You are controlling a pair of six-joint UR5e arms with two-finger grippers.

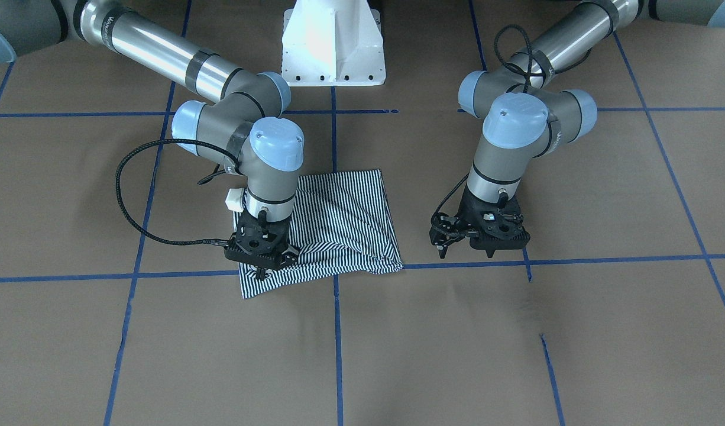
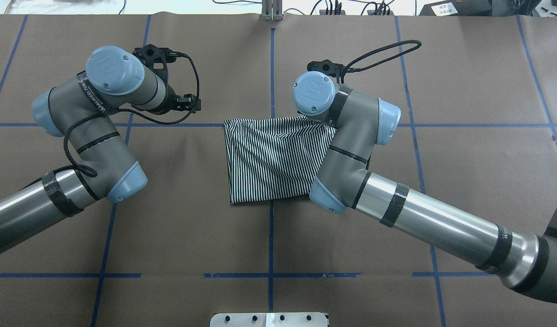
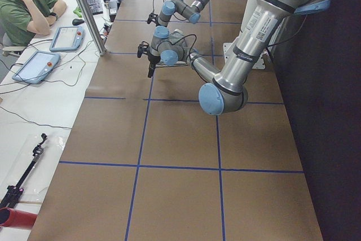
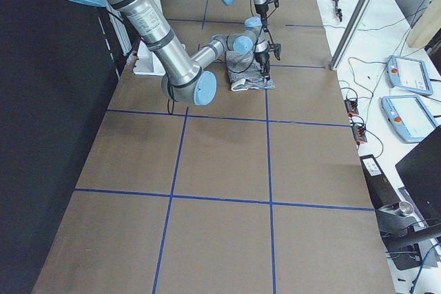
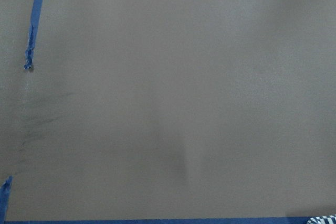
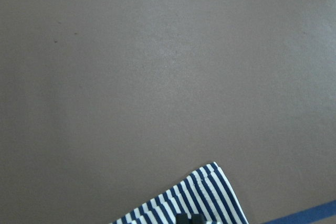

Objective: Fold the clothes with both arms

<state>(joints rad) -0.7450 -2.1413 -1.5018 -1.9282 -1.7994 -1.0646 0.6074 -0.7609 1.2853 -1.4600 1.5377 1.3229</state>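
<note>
The navy-and-white striped shirt (image 1: 345,219) lies folded into a rough rectangle in the middle of the brown table; it also shows in the overhead view (image 2: 269,159). Collar, buttons and logo are hidden. My right gripper (image 1: 261,271) is down on the shirt near its front corner on that arm's side. In the right wrist view the fingertips (image 6: 190,219) sit together on the striped corner (image 6: 210,192). My left gripper (image 1: 466,253) hangs just above bare table beside the shirt, apart from it. Its jaws look spread and empty. The left wrist view shows only table and a sliver of stripes (image 5: 325,220).
The white pedestal base (image 1: 333,47) stands at the robot's side of the table. Blue tape lines (image 1: 575,260) grid the brown paper. An operator (image 3: 28,9) sits beyond the far edge with tablets (image 3: 36,66). A metal post (image 4: 358,18) stands there too.
</note>
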